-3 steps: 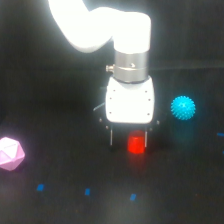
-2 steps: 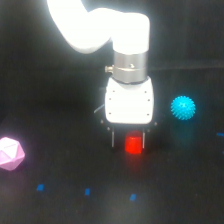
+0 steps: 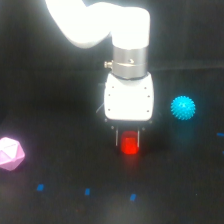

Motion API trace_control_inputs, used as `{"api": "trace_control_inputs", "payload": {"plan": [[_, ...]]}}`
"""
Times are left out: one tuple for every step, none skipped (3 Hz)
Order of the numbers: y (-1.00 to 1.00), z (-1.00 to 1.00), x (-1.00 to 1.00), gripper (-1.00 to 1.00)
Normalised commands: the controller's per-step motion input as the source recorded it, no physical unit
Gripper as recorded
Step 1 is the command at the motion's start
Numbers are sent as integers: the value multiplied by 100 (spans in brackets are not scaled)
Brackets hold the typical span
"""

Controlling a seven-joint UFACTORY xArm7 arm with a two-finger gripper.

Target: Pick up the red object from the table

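Hanging straight down over the black table (image 3: 60,210), with the gripper (image 3: 129,136) set narrow around the red block (image 3: 130,145), one finger (image 3: 118,136) on each side. Touching or not, hard to tell. Sitting well apart: a blue spiky ball (image 3: 183,107) toward the exterior view's right, a pink polyhedron (image 3: 10,153) at its left edge.

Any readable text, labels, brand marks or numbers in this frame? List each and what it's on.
None readable.
White arm and gripper housing: no logo or lettering visible.
Red object, cyan spiky ball, pink polyhedron: unmarked.
Table: only small blue marks, not characters.
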Motion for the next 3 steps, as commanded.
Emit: {"api": "trace_control_inputs", "payload": {"plan": [[55,52,20,-100],[49,99,69,-99],[96,100,-52,-100]]}}
